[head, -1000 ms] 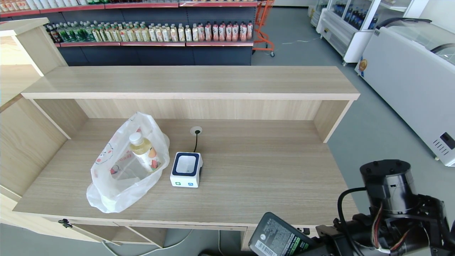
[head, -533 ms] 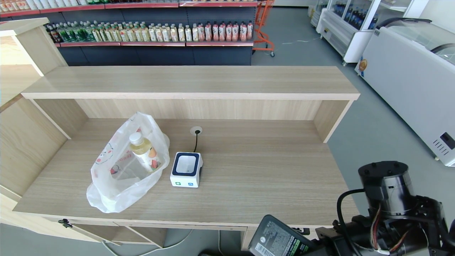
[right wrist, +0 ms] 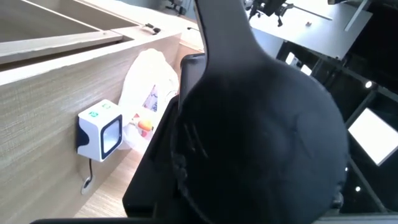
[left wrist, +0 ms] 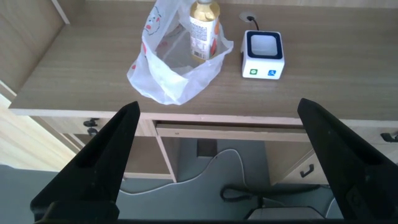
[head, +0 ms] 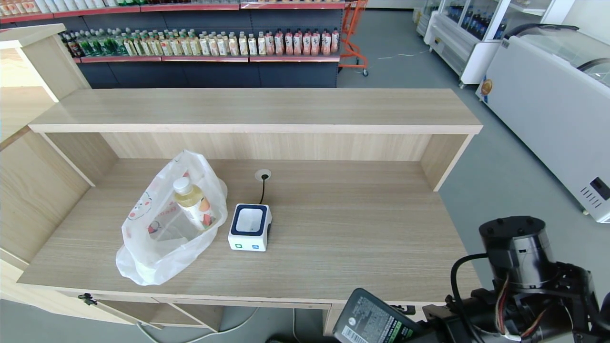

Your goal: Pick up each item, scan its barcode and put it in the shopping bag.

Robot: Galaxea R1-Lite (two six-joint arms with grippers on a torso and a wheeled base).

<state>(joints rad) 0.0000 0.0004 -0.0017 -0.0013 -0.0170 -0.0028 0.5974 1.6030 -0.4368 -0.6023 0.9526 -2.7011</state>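
Item under handling: a dark packet (head: 372, 318) with rounded corners, a white barcode label at its lower corner and green print beside it. It is off the counter (head: 357, 228), held in the air well above counter height at the front edge, toward the robot's right. The right gripper (head: 415, 320) has its jaws closed on the packet's right-hand end. In the right wrist view a dark bulk close to the lens hides the contact itself. The left gripper (left wrist: 219, 106) hangs in front of the counter, jaws spread wide with nothing between them. On the counter, left of centre, a white plastic shopping bag (head: 143, 247) stands open. It contains one upright drink bottle (head: 192, 202) with pale yellow contents and a white cap. Just beside the bag on its right sits a white barcode scanner (head: 249, 226) with a dark-framed window facing up. Its black cable (head: 262, 190) runs back into a round grommet in the counter top. Behind the counter's raised ledge stand shelves of bottled drinks (head: 205, 43), with chest freezers (head: 548, 105) at the far right.
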